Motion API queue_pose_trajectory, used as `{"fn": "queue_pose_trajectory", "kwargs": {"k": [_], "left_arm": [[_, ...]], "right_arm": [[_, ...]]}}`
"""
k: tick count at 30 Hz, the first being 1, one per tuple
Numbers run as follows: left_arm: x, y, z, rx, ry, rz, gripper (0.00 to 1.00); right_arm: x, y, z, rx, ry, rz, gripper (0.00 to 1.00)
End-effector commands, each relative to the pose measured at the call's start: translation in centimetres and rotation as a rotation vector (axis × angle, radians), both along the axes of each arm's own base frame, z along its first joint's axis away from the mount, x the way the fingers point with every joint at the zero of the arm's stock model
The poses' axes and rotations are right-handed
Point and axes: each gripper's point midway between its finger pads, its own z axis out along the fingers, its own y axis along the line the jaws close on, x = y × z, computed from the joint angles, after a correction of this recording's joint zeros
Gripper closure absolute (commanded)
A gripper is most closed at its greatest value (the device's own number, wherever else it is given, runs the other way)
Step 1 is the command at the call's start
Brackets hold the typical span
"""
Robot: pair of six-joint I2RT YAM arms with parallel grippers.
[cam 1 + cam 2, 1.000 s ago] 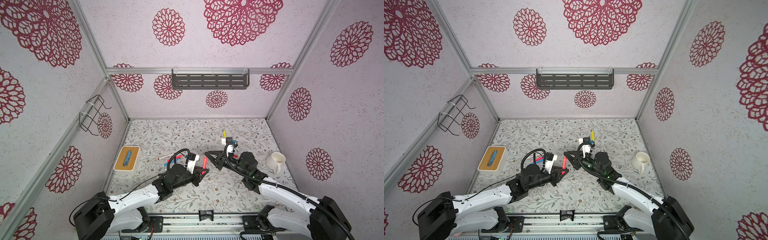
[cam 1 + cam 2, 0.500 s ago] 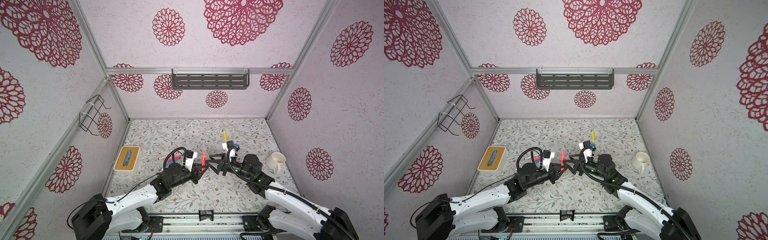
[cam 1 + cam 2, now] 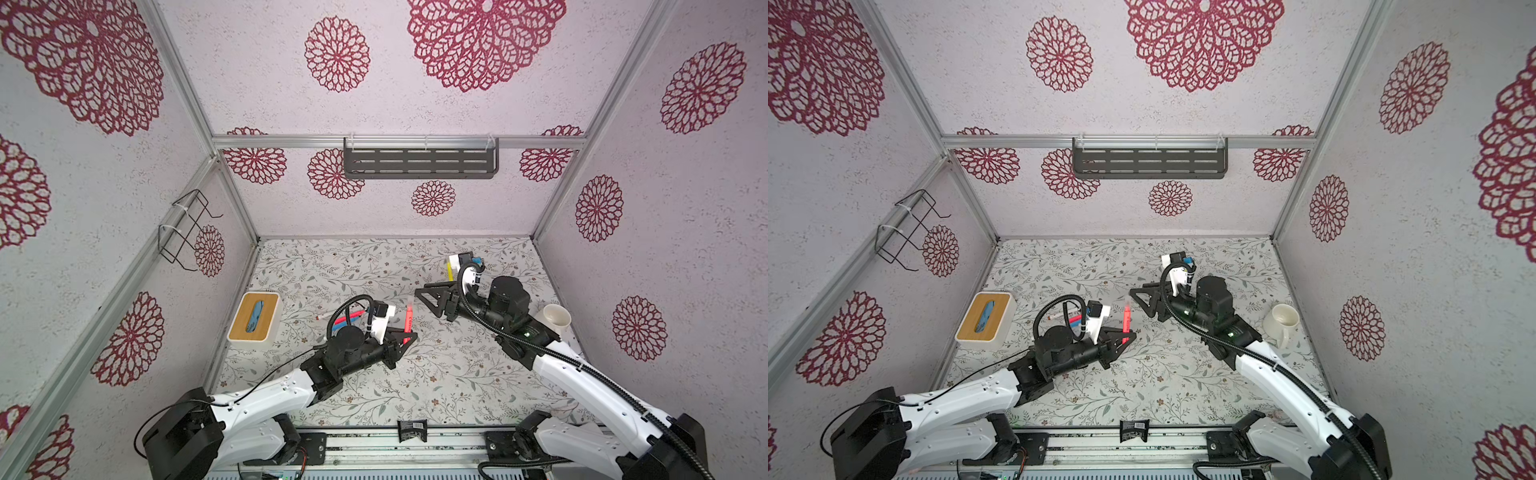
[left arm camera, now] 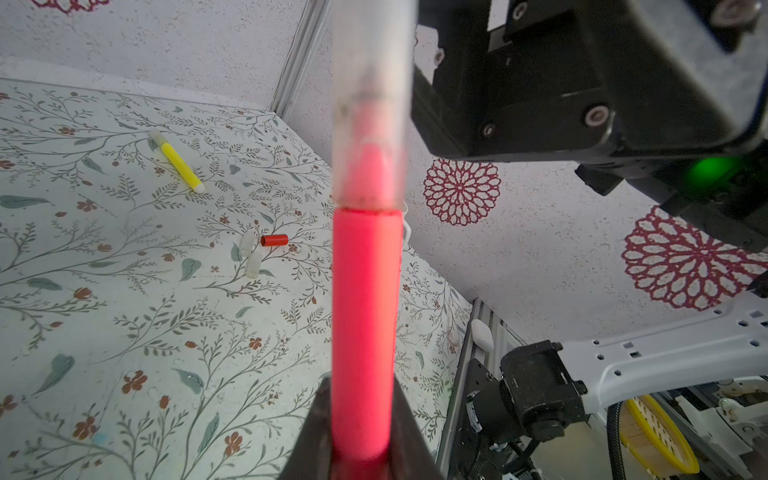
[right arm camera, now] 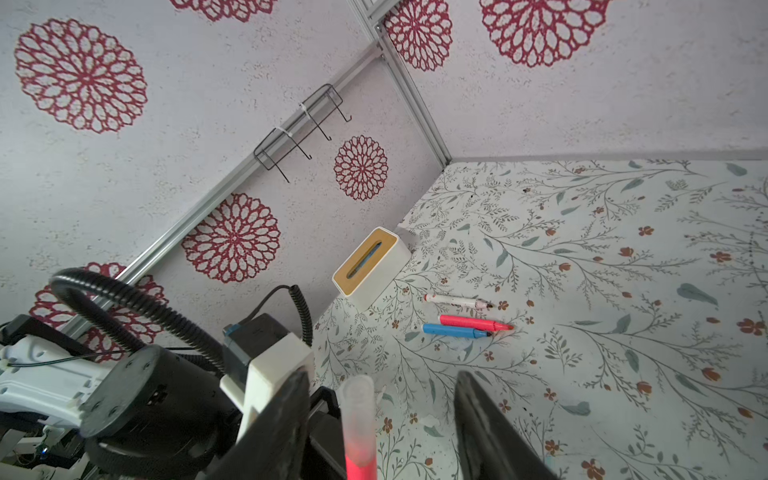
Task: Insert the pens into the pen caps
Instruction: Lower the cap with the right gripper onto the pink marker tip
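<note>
High paired overheads — close wrist views, shared tabletop (image 3: pixel 457 374)

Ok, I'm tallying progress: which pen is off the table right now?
The pink pen clamped in the left gripper, clear cap on its tip; the second pink pen, blue pen, white pen and yellow pen lie flat.

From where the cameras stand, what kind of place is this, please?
Probably a robot test booth, not a real room: an aluminium frame holds wallpapered panels, two arms stand on a metal rail, and a mug and tissue box sit as props.
</note>
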Motion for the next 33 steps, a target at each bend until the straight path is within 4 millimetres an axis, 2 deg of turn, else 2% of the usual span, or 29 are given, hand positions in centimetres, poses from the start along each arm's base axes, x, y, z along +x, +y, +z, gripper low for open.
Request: {"fn": "queue_pose_trajectory", "kwargs": {"k": [1, 15, 23, 28, 31, 33], "left_arm": [[0.1, 0.0, 0.7, -0.019, -0.008, -0.007, 1.00], [0.1, 0.1, 0.5, -0.012, -0.005, -0.002, 1.00], [0.1, 0.3, 0.6, -0.008, -0.012, 0.007, 1.00], [0.4, 0.6, 1.0, -0.006, -0.034, 0.029, 1.00], [0.5, 0.7, 1.2, -0.001, -0.043, 0.033, 1.00], [0.6, 0.8, 1.3, 0.002, -0.046, 0.039, 1.00]], "right_arm": [[-0.3, 0.7, 1.7, 0.004, -0.025, 0.032, 0.44], [-0.4, 2.7, 1.1, -0.017, -0.014, 0.082, 0.54], [-0.9, 3.1, 0.4, -0.040, -0.009, 0.110, 0.65], [-1.4, 3.6, -0.9, -0.079, 0.016, 0.125, 0.70], [-1.5, 3.5, -1.5, -0.086, 0.024, 0.114, 0.81], [-1.6, 3.4, -1.9, -0.090, 0.029, 0.113, 0.84]]}}
